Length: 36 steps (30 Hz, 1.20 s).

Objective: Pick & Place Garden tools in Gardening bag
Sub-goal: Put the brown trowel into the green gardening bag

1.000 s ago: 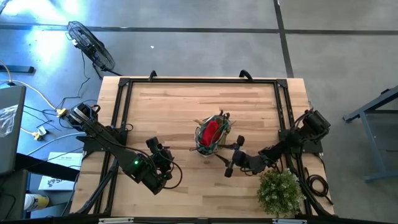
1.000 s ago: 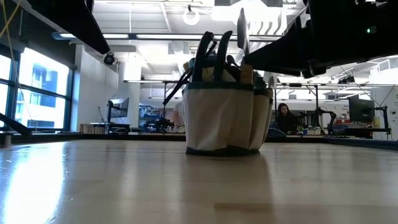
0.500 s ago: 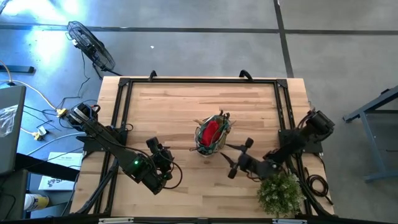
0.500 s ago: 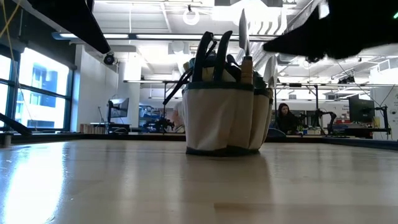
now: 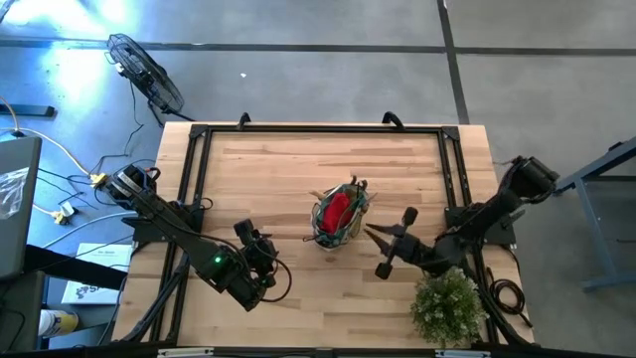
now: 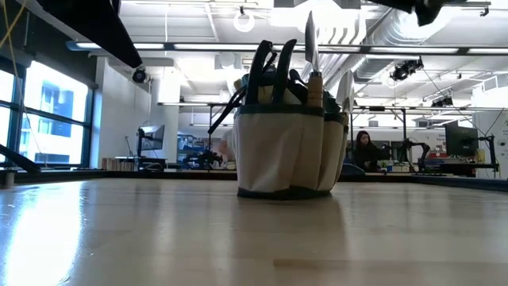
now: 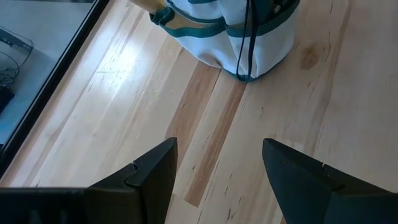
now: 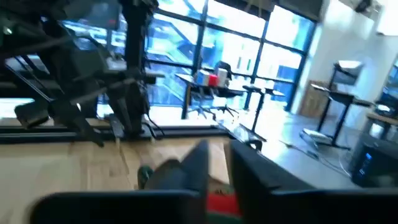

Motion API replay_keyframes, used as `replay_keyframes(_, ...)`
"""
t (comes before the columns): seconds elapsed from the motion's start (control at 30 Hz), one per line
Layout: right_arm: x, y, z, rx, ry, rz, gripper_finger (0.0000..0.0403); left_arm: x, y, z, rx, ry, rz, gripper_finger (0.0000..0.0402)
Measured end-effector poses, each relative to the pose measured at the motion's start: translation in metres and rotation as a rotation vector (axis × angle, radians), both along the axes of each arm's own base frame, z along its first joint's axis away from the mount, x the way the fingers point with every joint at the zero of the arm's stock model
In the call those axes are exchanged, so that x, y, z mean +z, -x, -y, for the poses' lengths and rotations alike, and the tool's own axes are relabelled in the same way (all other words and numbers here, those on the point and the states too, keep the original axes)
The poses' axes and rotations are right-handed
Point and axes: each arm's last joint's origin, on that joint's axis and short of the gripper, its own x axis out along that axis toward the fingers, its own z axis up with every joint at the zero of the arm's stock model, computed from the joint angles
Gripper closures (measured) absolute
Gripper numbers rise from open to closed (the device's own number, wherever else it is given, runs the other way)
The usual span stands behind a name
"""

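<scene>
— The right gripper [image 5: 391, 251], fingers nearly closed and empty, has pulled back from the bag [image 5: 336, 218], which now sits just beside its tips, tools [image 6: 310, 57] upright inside.

— And the left gripper [image 7: 217, 163]?

— Spread, unmoved, bag ahead. No writing is readable.

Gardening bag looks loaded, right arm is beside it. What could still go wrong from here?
1. The right gripper, nearly closed and empty, sits close to the gardening bag; a swing could snag the tool handles sticking up over the rim and tip the bag.
2. The potted plant is right next to the right arm, so it may get brushed.
3. The left gripper is open, pointing at the bag.
</scene>
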Motion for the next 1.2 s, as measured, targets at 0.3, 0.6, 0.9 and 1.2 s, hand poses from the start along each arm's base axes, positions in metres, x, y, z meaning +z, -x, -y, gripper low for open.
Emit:
replay_keyframes(0.3, 0.004, -0.020, 0.025, 0.169, -0.069, 0.095, 0.0399, 0.000, 0.000, 0.000, 0.005, 0.006, 0.005, 0.0174)
replay_keyframes(0.6, 0.003, -0.030, 0.037, 0.288, -0.120, 0.120, 0.0400, 0.000, 0.000, 0.000, 0.006, -0.002, 0.005, 0.0174)
replay_keyframes(0.9, -0.012, -0.035, 0.039, 0.319, -0.125, -0.016, 0.0400, 0.001, 0.000, -0.001, -0.007, -0.033, 0.008, 0.0174)
replay_keyframes(1.2, -0.018, -0.036, 0.041, 0.306, -0.133, -0.077, 0.0400, 0.001, 0.000, -0.001, -0.005, -0.034, 0.009, 0.0174)
